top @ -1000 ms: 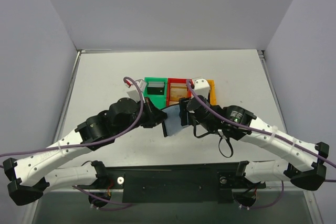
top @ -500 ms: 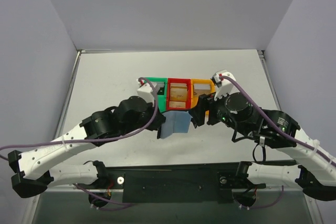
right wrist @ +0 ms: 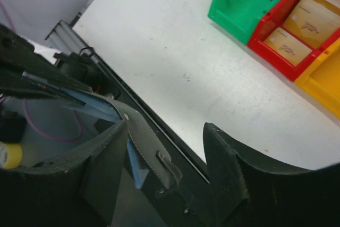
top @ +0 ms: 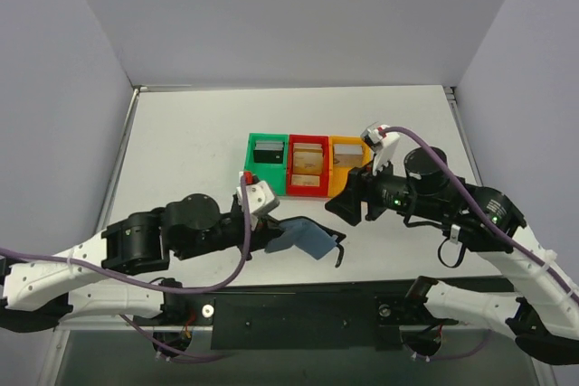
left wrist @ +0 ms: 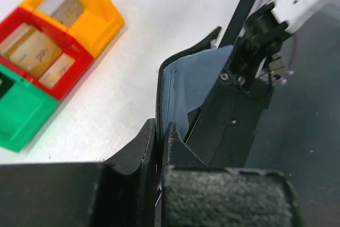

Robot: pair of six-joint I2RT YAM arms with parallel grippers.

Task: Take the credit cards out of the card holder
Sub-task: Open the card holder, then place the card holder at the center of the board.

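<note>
Currently presenting step: left gripper pinches flat blue-grey folding card holder with black edge, held over near edge of table; right gripper spread just beside it (cards inside not visible). Next, probably: right side reaches into pocket.

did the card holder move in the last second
Yes. In the top view the card holder has moved down, toward the near side, leaving a wider gap to the red bin than before.

Blue card holder (black edge), green bin, red bin, orange bin
</note>
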